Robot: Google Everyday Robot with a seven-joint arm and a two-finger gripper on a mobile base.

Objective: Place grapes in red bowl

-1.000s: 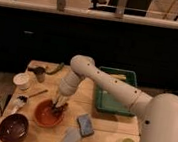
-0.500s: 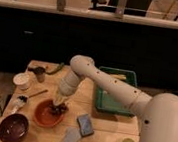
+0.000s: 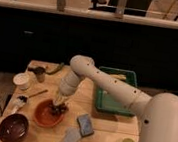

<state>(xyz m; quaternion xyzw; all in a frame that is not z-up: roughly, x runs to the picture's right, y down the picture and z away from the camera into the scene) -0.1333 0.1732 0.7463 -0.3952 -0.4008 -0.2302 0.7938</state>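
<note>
The gripper (image 3: 59, 103) hangs low over the right side of the red bowl (image 3: 41, 116), barely lower than half a second ago — the arm has hardly moved. The grapes (image 3: 60, 110) show as a dark clump right under it, inside the bowl's rim — whether it grips them, I cannot tell. Nothing else on the bench (image 3: 83, 103) has shifted.

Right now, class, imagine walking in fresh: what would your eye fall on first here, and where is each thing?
The big white arm stretches in from the lower right, its tool down over the orange-red bowl near the front left of the table, with the dark grapes at its tip. Next comes the green tray at the table's right side.
</note>
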